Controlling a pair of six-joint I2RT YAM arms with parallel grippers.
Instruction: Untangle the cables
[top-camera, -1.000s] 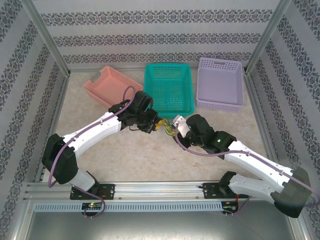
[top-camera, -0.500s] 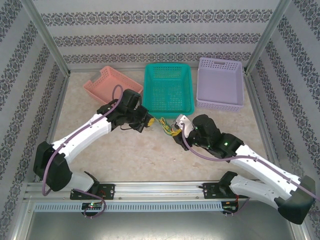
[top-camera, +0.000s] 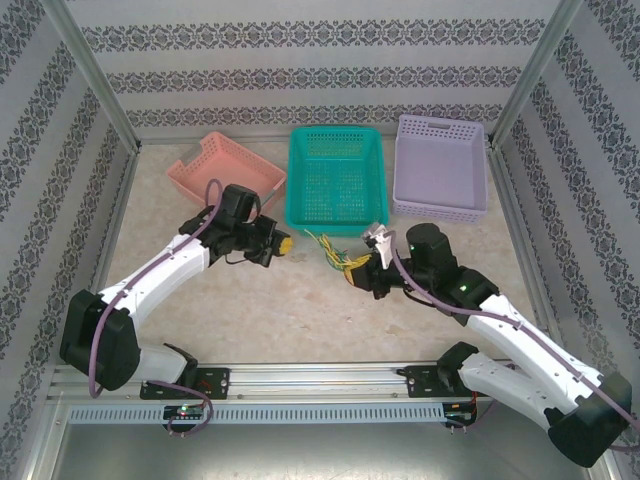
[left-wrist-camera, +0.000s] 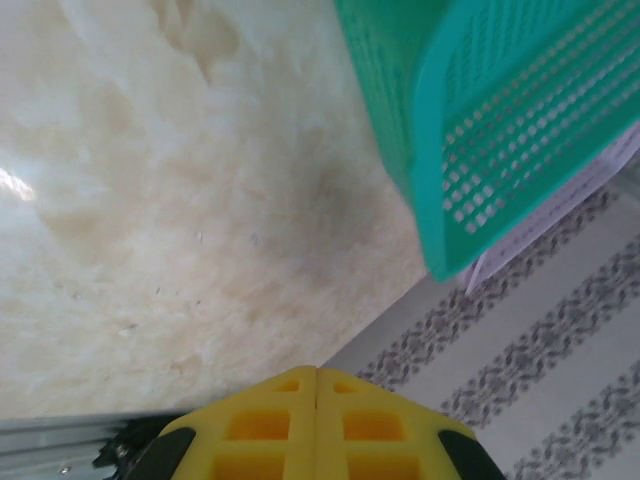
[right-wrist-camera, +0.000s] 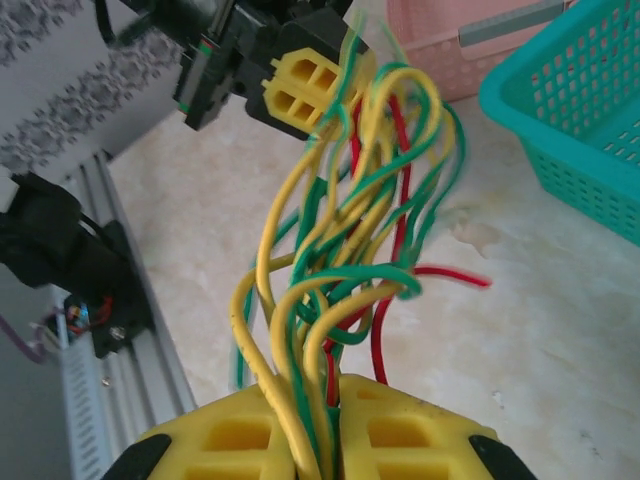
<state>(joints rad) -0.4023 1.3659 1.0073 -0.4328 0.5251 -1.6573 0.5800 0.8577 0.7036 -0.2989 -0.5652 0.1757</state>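
Starting closest in: the right tool is clamping down on the cables at one end. Yellow, green and red strands are all getting squeezed between its fingers, and the rest of the bunch is fanning out loose away from it. My guess is it's anchoring the tangle so the other arm has something to pull against. From above, the bunch is sitting mid tabletop, just in front of the teal basket. The left tool is hanging off to the side, near the cables but apart. Its fingers are pressing flat together with nothing between them, so it isn't grabbing any strand. Further back, the pink basket and lavender basket are flanking the teal one, probably waiting for separated wires.
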